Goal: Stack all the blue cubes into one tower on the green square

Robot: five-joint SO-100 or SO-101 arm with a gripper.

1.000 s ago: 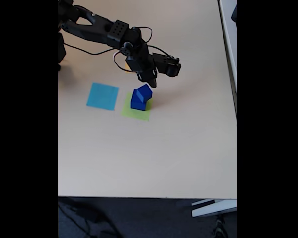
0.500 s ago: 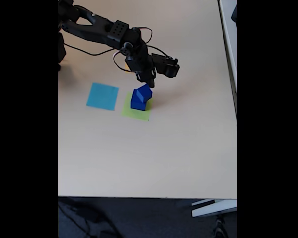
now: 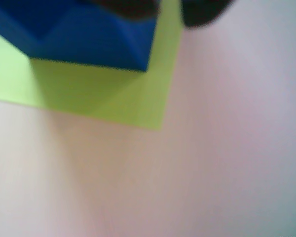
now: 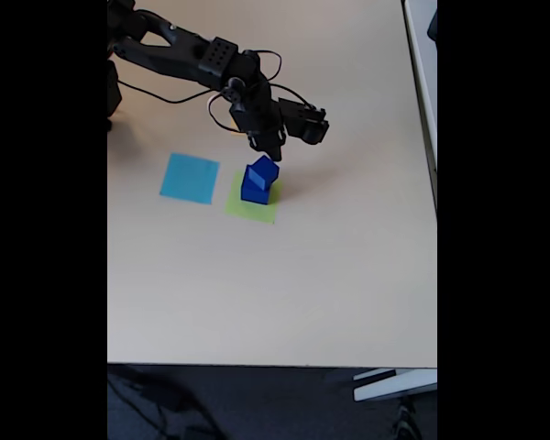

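Fixed view: gripper [image 4: 273, 152] sits just above the blue cubes [image 4: 258, 180], at or very near the top cube; opening cannot be told. Cubes stand stacked on the green square [image 4: 253, 207], upper half of the tabletop [image 4: 284, 293], nearer its left edge. Light-blue square [image 4: 190, 178] just left. Wrist view: blue cube [image 3: 84, 34] on green square [image 3: 113, 94], dark fingertips [image 3: 202, 12] blurred at top.

Blue cubes [image 4: 258, 180] (stacked) on green square [image 4: 253, 208]
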